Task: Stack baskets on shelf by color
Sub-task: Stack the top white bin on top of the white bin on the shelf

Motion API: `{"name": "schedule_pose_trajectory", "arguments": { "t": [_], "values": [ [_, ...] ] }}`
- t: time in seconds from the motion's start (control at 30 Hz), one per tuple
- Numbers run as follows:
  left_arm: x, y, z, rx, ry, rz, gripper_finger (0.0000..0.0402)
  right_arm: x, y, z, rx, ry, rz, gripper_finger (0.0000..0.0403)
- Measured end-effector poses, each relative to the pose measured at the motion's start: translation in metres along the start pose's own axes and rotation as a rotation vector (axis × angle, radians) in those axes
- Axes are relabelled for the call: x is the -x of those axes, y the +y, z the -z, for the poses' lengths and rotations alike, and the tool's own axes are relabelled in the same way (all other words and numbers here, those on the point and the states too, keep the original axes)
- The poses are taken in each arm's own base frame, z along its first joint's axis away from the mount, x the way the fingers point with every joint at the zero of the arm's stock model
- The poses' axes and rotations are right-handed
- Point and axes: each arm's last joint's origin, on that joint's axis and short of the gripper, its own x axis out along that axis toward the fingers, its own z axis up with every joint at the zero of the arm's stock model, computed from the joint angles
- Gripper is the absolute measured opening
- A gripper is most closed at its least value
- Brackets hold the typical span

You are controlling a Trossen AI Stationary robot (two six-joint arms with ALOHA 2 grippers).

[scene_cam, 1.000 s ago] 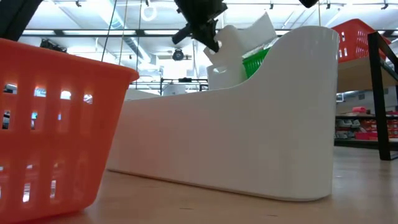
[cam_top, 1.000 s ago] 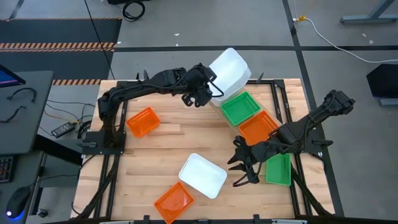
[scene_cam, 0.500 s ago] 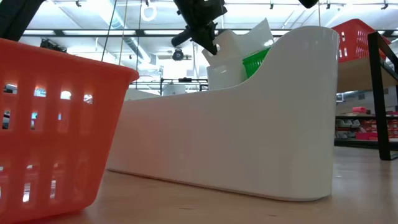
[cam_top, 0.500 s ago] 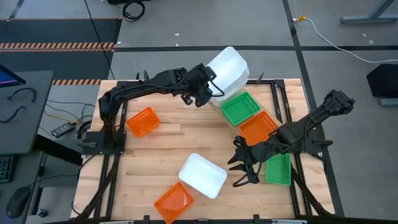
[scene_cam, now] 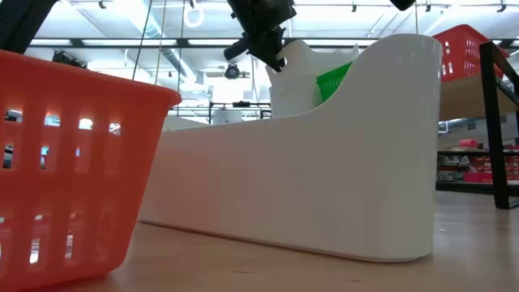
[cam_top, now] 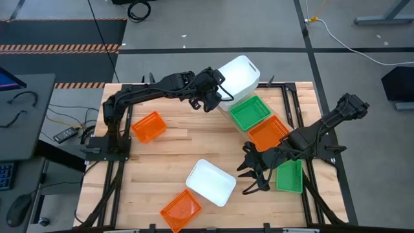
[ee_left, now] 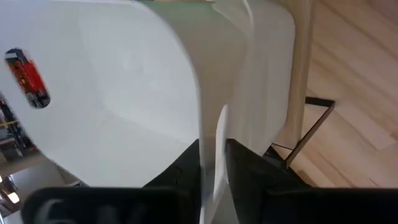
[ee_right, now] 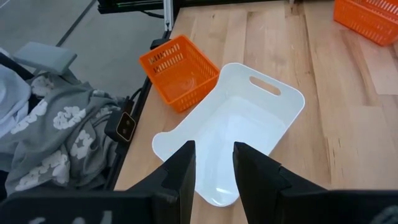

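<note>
My left tool (cam_top: 213, 97) reaches to the far end of the shelf (cam_top: 223, 111), where its fingers (ee_left: 245, 171) sit on either side of the thin rim of a white basket (cam_top: 240, 73); they are narrow about that wall, but I cannot tell whether they are pinching it or have let go. That basket is smooth, glossy, solid-walled plastic with rounded corners, and it lies at the shelf's far end, nested on another white one whose edge shows beside it in my left wrist view. Just nearer on the slanted board comes a green basket (cam_top: 250, 112) with slotted sides, and next to that an orange basket (cam_top: 268, 134), also slotted. My right tool (cam_top: 253, 173) hangs above the tabletop (cam_top: 162, 168) near the front right, its fingers (ee_right: 180, 167) a little apart and holding nothing, pointing at a second white basket (cam_top: 211, 182) that lies open side up, shallow, with a cut-out handle slot at one end and a scooped rim at the other. Just beside it, at the front edge, rests an orange mesh basket (cam_top: 180, 210); another orange one (cam_top: 148, 126) sits well apart, at the left near my left arm's base. A green slotted basket (cam_top: 289, 176) lies by my right arm.
</note>
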Motion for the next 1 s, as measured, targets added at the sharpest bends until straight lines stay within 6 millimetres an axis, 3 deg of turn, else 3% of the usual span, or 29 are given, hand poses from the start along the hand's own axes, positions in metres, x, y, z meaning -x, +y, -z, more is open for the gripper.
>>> {"name": "schedule_pose_trajectory", "arguments": {
  "t": [1.0],
  "values": [
    [0.0012, 0.0021, -0.0022, 0.012, -0.004, -0.026, 0.0100, 0.0000, 0.0000, 0.0002, 0.000, 0.001, 0.000, 0.0113]
  ]
}}
